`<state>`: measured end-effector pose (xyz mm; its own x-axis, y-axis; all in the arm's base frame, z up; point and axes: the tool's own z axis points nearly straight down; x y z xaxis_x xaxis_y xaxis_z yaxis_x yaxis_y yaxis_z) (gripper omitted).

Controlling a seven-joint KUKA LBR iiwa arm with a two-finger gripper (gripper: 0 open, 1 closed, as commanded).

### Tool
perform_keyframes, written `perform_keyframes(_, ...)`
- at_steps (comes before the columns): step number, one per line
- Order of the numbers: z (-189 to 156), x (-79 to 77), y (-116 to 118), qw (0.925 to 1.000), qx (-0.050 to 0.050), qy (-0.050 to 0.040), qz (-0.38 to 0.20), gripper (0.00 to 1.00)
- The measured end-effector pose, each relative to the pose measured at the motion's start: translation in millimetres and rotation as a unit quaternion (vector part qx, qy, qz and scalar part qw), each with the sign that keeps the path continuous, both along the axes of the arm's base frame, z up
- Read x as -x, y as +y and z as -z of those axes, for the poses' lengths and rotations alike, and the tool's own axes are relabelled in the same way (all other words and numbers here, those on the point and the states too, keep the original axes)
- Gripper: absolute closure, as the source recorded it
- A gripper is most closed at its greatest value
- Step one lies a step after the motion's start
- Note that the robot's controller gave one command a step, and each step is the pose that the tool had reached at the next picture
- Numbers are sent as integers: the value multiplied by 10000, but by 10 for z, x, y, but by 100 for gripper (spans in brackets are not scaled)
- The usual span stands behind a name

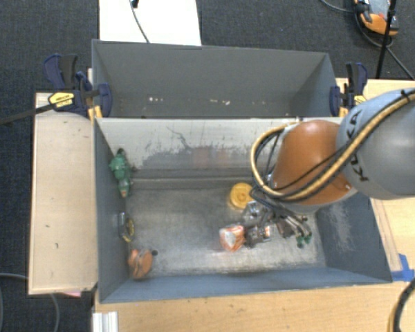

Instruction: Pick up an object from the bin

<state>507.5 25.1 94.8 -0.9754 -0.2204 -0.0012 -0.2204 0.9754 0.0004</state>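
Gripper (261,228) sits beside a small crumpled orange-and-white object (231,238) on grey metal bin (194,81) floor; grip state unreadable, orange wrist cover (308,161) overhanging.

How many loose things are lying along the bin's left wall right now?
3. A green toy-like figure farthest back, a small dark brassy piece in the middle, a round orange-brown lump at the near corner. The arm's orange cover may hide others farther right.
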Motion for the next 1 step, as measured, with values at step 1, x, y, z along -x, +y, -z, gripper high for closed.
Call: perform_keyframes(1,-102,-10,1,10000,-1,-19,5,100)
